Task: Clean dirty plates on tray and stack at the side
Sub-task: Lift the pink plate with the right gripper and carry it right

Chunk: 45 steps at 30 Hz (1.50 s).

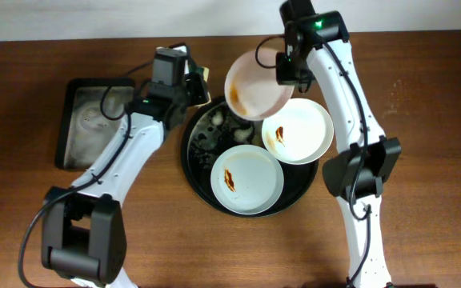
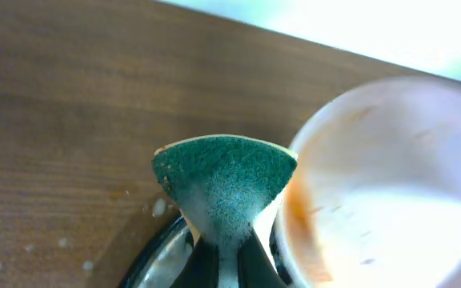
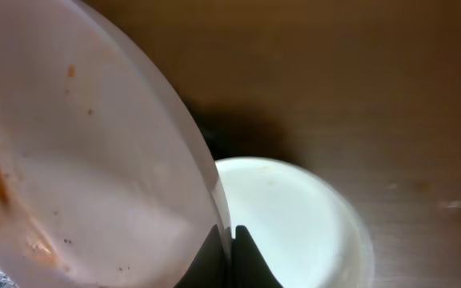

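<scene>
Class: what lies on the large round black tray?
The front plate and the right plate, both sauce-smeared, lie on the tray, with foam flecks on its bare left part. The floor under them is covered.

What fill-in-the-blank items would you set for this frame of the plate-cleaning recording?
1. The left gripper pinches a ____ sponge.
2. The right gripper is shut on the rim of a tilted, smeared ____.
3. ____ more dirty plates lie on the round black tray.
Missing words: green; plate; two.
</scene>
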Each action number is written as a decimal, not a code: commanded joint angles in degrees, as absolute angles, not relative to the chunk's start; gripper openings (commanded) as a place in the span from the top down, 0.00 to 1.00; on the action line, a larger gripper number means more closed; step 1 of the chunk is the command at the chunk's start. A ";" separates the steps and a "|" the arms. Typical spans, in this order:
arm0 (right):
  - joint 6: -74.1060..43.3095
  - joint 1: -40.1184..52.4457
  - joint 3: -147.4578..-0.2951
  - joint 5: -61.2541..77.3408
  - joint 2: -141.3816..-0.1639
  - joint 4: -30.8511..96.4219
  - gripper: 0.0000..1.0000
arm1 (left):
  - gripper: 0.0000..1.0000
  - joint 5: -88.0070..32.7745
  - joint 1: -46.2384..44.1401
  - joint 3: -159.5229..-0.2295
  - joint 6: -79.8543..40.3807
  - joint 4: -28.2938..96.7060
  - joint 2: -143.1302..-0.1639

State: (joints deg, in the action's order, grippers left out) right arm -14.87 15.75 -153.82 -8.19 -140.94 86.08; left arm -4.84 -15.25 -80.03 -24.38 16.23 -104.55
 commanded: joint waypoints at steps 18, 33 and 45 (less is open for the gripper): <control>-16.36 38.50 -157.34 -69.30 -139.28 85.49 0.96 | 0.99 -39.86 2.00 -79.53 -14.37 15.90 -103.90; -15.33 40.97 -147.11 -75.42 -139.35 81.93 0.96 | 0.99 -40.95 2.15 -79.53 -13.15 15.94 -103.90; -15.25 18.87 -151.61 -5.63 -131.48 83.70 0.96 | 0.99 -40.86 2.15 -79.53 -13.17 17.32 -103.90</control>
State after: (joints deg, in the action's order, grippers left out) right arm -14.79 22.20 -150.61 -23.83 -133.75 83.13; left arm -39.70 1.85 -80.01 -14.31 16.73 -104.55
